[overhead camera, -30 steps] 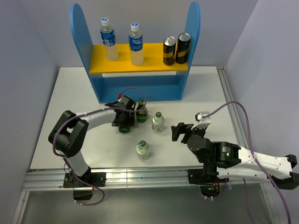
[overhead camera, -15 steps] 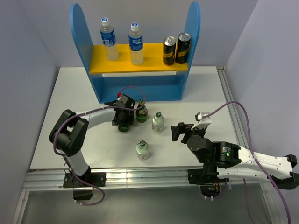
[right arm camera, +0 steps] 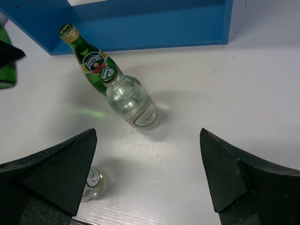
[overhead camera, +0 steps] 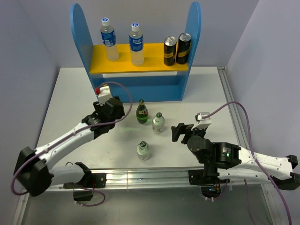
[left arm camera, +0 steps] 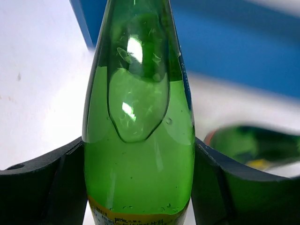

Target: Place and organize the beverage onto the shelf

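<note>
Your left gripper (left arm camera: 139, 187) is clamped on one green glass bottle (left arm camera: 138, 117), near the shelf (overhead camera: 140, 89) at its front-left, right gripper (right arm camera: 145, 176) spread and empty: carrying step, I judge; next, set it upright on the lower level, clear of the side panel.

I'm looking at a robotics lab test cell: white table (overhead camera: 70, 93) boxed in by bare pale walls (overhead camera: 28, 42), aluminium rail (overhead camera: 140, 177) along the near edge, left arm (overhead camera: 70, 138) and right arm (overhead camera: 234, 157) bolted there, purple cable (overhead camera: 234, 103) looping loose, toy-like blue shelf (overhead camera: 140, 86) at the back.
</note>
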Tool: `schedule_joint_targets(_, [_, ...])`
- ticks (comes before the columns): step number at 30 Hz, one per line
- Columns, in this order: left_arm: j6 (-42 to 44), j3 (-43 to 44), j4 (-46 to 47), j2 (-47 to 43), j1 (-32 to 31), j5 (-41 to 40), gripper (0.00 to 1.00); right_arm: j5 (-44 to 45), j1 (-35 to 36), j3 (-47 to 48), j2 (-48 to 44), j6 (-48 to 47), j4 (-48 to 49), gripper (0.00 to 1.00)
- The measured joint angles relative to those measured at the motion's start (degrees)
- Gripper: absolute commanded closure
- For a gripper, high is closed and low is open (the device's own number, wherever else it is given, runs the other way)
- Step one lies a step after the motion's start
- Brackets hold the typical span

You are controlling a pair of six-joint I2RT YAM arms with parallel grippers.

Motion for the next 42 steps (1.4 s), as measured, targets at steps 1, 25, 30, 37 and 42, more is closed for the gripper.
schedule_joint_targets(1, [0.24,-1.22,2.62,-2.40,-0.09,-2.12,1.00,0.00,0.00,0.00,0.15,0.00,0.17,0.03])
schedule_joint_targets(25, [38.27,-17.11,88.26,28.02,5.07,-12.74,1.00,4.68,0.00,-2.49,-1.07,-3.43,5.92,0.03])
schedule_joint_targets(30, [46.03,-12.48,89.77,41.07,5.05,-9.97,1.00,5.64,0.00,-2.97,-3.08,-4.07,6.86,0.03])
schedule_joint_targets(37, [46.69,-7.30,90.05,45.90,6.78,-6.71,1.00,6.03,0.00,-4.13,-3.58,-4.94,8.17,0.03])
schedule_joint_targets(42, [46.42,-4.92,90.71,46.77,9.07,-5.79,1.00,6.38,0.00,-4.39,-2.64,-5.99,9.68,0.03])
